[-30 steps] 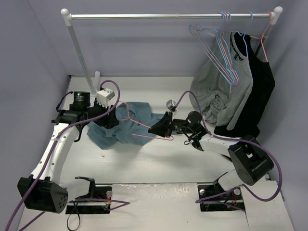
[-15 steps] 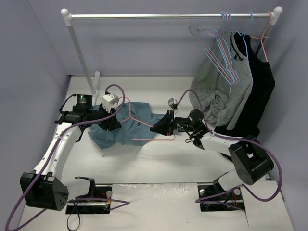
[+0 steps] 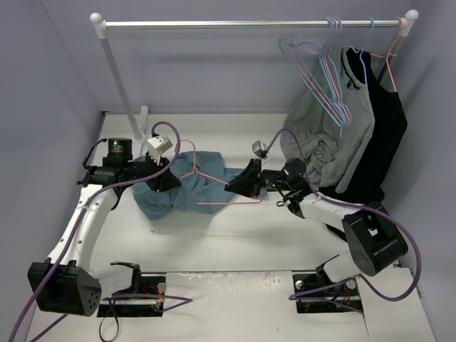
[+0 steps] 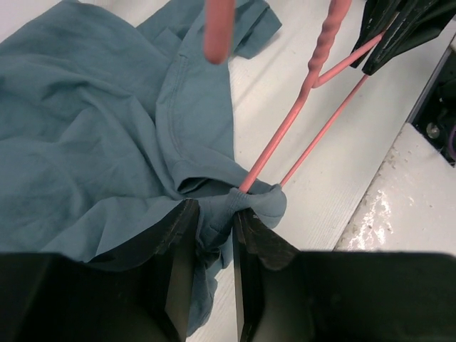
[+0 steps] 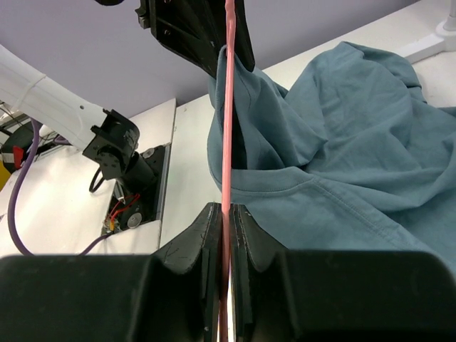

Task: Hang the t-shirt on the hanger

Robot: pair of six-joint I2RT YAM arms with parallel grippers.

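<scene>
The teal-blue t-shirt (image 3: 187, 189) lies crumpled on the white table, left of centre. It also shows in the left wrist view (image 4: 92, 135) and the right wrist view (image 5: 356, 142). The salmon-pink hanger (image 3: 214, 179) lies across it, one end tucked into the shirt fabric (image 4: 256, 203). My left gripper (image 3: 162, 179) is shut on a fold of the t-shirt, the cloth bunched between its jaws (image 4: 214, 228). My right gripper (image 3: 242, 187) is shut on the hanger's wire (image 5: 226, 142), which runs straight up from between its jaws (image 5: 225, 221).
A clothes rail (image 3: 249, 24) spans the back. At its right end hang light-blue and pink wire hangers (image 3: 320, 68), a grey shirt (image 3: 331, 135) and a black garment (image 3: 381, 121). The rail's left post (image 3: 121, 85) stands behind my left arm.
My left gripper has shifted slightly with the shirt fold. My right gripper has moved a little up and right with the hanger, which now lies flatter across the shirt.
</scene>
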